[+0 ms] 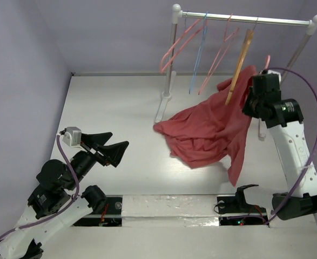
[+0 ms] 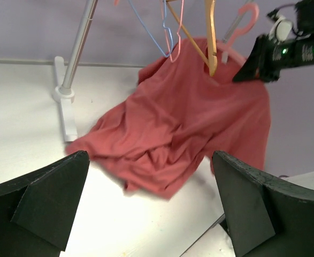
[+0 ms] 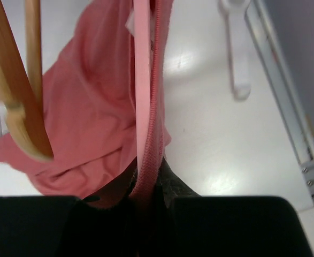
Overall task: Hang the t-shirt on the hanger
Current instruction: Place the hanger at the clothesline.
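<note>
The t-shirt (image 1: 207, 132) is seen as a plain salmon-red cloth with no print, soft and heavily creased. Its upper part is held up at the right gripper (image 3: 146, 187). From there the cloth is draped down and away toward the left arm's side, so that a crumpled, folded heap is spread on the white table (image 1: 109, 102) below the gripper. One loose flap is left hanging straight down beneath the gripper. In the right wrist view, the flat pink bar of the hanger (image 3: 142, 80) is pinched between the narrowed fingers. A ribbed edge of the shirt is pressed against that bar, and red cloth is bunched to one side of it. The hanger's broad curved hook is seen rising just above the gripper. A wooden hanger (image 1: 239, 65) is hung from the clothes rail (image 1: 244, 19) just beside the gripper, in front of the shirt's raised part. Thin pink wire hangers (image 1: 174, 46) and a blue wire hanger (image 1: 199, 54) are hung farther along the rail. The left gripper (image 1: 117, 140) is held wide apart and empty, well apart from the shirt, which lies ahead of its fingers.
</note>
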`<state>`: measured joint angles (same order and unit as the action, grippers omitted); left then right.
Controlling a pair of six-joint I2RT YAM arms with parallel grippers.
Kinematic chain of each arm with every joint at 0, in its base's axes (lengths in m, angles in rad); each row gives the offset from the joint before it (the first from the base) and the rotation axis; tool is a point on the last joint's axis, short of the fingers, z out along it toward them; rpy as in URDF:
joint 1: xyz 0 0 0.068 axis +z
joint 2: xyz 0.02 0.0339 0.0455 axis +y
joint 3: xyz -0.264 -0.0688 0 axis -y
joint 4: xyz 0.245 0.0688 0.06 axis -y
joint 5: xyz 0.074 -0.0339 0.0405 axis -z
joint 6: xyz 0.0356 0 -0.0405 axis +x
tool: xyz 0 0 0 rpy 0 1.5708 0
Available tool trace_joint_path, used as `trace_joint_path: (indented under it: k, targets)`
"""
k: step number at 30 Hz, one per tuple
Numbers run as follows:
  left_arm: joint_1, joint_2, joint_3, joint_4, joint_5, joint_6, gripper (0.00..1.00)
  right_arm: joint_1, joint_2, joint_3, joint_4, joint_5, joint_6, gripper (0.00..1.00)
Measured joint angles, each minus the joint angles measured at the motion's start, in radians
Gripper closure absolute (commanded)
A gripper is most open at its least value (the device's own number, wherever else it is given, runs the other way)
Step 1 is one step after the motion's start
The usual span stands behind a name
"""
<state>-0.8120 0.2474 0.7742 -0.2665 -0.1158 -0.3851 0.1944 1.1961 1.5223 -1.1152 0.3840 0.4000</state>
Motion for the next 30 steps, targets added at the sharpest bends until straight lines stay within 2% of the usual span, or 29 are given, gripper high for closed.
trace_joint_path:
  k: [6,22,30]
  targets:
    - [0.0,-0.019,-0.009,-0.016,-0.014,0.021,0.01,-0.066,0.102,0.141,0.08,0.031,-0.088,1.0]
    - [0.024,-0.04,-0.032,-0.027,-0.017,0.037,0.01,-0.104,0.064,0.138,0.373,-0.002,-0.286,1.0]
    - [0.029,-0.039,-0.035,-0.031,-0.017,0.037,0.01,-0.192,0.101,0.151,0.405,-0.111,-0.319,1.0]
